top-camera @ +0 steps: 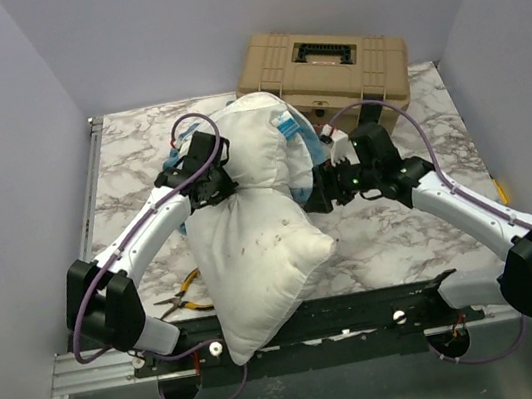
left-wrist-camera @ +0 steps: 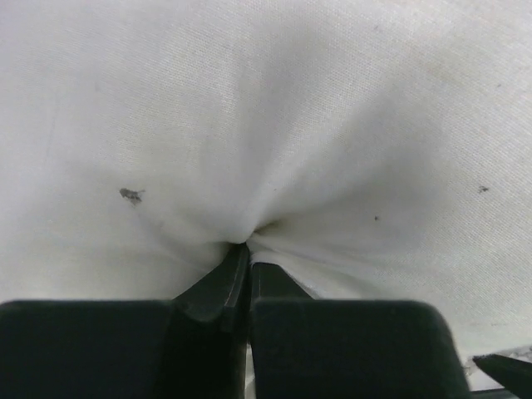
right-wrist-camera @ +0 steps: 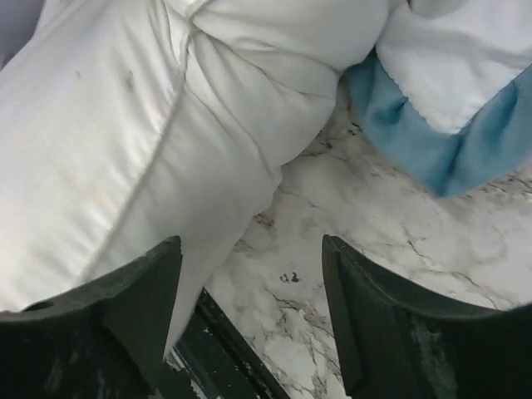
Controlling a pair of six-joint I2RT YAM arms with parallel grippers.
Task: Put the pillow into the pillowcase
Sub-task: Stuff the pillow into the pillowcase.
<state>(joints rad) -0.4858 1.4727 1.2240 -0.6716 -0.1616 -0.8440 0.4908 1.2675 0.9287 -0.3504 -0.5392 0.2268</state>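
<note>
The white speckled pillow [top-camera: 254, 252] lies lengthwise down the middle of the table, and its near end hangs over the front rail. My left gripper [top-camera: 215, 182] is shut on a pinch of the pillow's fabric at its left side; in the left wrist view the pillow [left-wrist-camera: 266, 125] fills the frame, puckered at the left gripper [left-wrist-camera: 248, 249]. The pillowcase [top-camera: 306, 143] shows only white cloth and blue frill beside and under the pillow's far half. My right gripper [top-camera: 320, 191] is open and empty, right of the pillow. The right wrist view shows the right gripper [right-wrist-camera: 249, 249], the pillow [right-wrist-camera: 125, 150] and the frill [right-wrist-camera: 416, 141].
A tan tool case [top-camera: 321, 69] stands at the back of the marble table [top-camera: 402, 228]. Pliers with orange handles [top-camera: 186, 298] lie near the front left, beside the pillow. The black front rail [top-camera: 365, 310] runs under the pillow's near end. Grey walls close in on three sides.
</note>
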